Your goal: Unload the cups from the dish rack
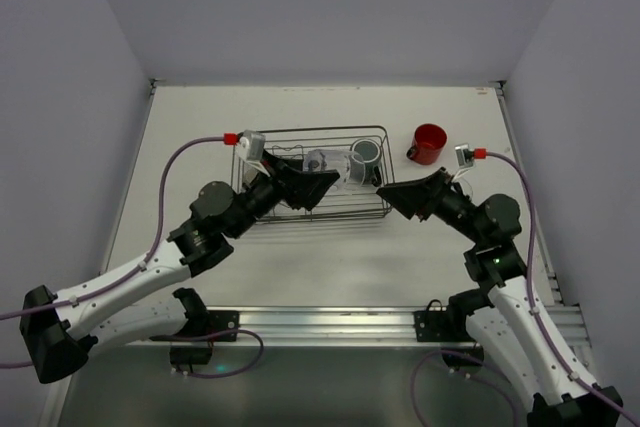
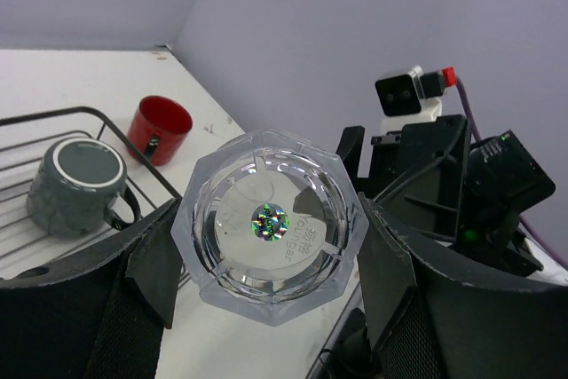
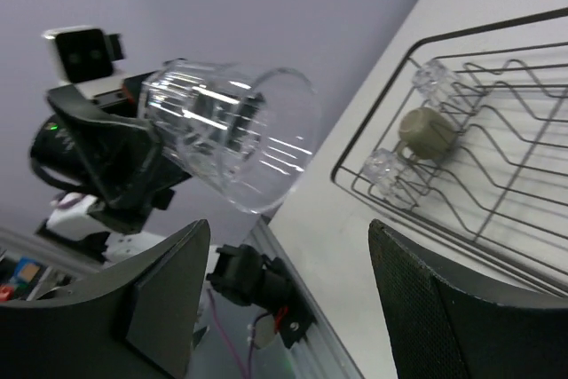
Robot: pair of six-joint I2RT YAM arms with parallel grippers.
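My left gripper (image 2: 271, 264) is shut on a clear faceted glass (image 2: 271, 224), held sideways in the air with its base toward the wrist camera. The right wrist view shows the same glass (image 3: 231, 135) in the left fingers (image 3: 106, 161), off the near side of the black wire dish rack (image 3: 342, 170). In the rack are a dark grey-green mug (image 2: 78, 185), an olive-tan cup (image 3: 426, 133) and two clear glasses (image 3: 437, 77) (image 3: 383, 164). The red mug (image 1: 430, 143) stands on the table right of the rack (image 1: 310, 129). My right gripper (image 1: 392, 197) is open and empty, facing the held glass.
The white table (image 1: 300, 257) is walled on three sides by pale panels. The arm bases sit on a metal rail (image 1: 320, 325) at the near edge. Purple cables (image 1: 190, 147) loop off both wrists.
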